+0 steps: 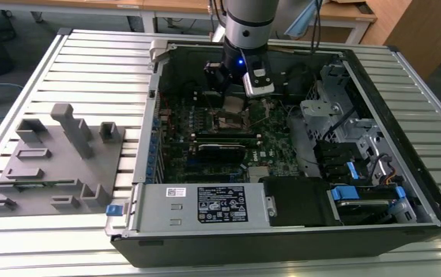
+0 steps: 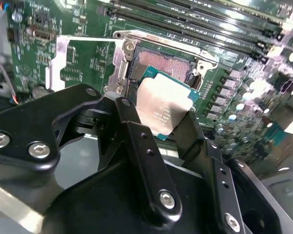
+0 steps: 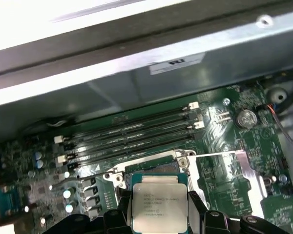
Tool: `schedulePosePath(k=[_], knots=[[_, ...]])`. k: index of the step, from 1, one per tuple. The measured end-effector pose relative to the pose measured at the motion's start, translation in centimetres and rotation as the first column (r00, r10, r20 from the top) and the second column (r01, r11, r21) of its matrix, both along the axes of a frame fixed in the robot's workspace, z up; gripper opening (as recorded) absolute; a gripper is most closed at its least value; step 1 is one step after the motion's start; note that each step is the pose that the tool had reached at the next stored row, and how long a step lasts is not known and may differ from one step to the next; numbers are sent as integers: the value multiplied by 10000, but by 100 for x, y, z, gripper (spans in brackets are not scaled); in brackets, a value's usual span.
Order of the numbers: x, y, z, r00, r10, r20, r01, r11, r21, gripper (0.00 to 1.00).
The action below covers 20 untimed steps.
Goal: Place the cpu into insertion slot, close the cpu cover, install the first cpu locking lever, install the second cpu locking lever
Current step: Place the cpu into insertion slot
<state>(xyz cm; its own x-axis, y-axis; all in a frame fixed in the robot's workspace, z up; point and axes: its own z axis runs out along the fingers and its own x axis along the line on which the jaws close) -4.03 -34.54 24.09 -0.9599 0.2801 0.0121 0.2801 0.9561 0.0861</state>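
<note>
The gripper [image 2: 158, 119] is closed on the cpu [image 2: 163, 108], one finger pressed to each of two opposite edges, so the chip's dull metal top faces outward between them. In the first wrist view the cpu [image 3: 159, 206] sits squarely framed by the same two black fingers [image 3: 197, 214]. In the exterior view the gripper [image 1: 234, 99] hangs in the upper middle of the frame. It is inside the open computer case [image 1: 374, 190], which lies on the slatted tabletop [image 1: 89, 63], and over the insertion slot [image 1: 230, 119] on the motherboard [image 1: 204, 156].

What matters is how chip and slot line up. In the second wrist view the insertion slot [image 2: 165, 63] is open, its field of pins bare. The cpu overlaps the slot's edge nearest the gripper body, and the pins show beyond it toward the memory slots [image 2: 195, 24]. The chip's edges run roughly parallel to the slot's frame, though it looks slightly tilted. From these angles I cannot tell whether it touches the slot or is held just above it. A thin locking lever [image 3: 219, 155] stands swung out beside the slot.
</note>
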Motion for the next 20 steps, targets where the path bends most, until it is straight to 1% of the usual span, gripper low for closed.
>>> schedulePosePath(k=[2, 5, 8, 10, 13, 15, 18, 20], knots=[[0, 0, -5, 9994, -360, 0, 360, 9994, 0, 54], [0, 0, -13, 9958, -913, 0, 913, 9958, 0, 54], [0, 0, -21, 9895, -1449, 0, 1449, 9895, 1, 54], [0, 0, -25, 9836, -1803, 0, 1803, 9836, 1, 54], [0, 0, -33, 9720, -2348, 0, 2348, 9720, 1, 54], [0, 0, -37, 9630, -2696, 0, 2696, 9630, 1, 54], [0, 0, -44, 9470, -3212, 0, 3212, 9470, 1, 54], [0, 0, -49, 9343, -3566, 0, 3566, 9343, 0, 54]])
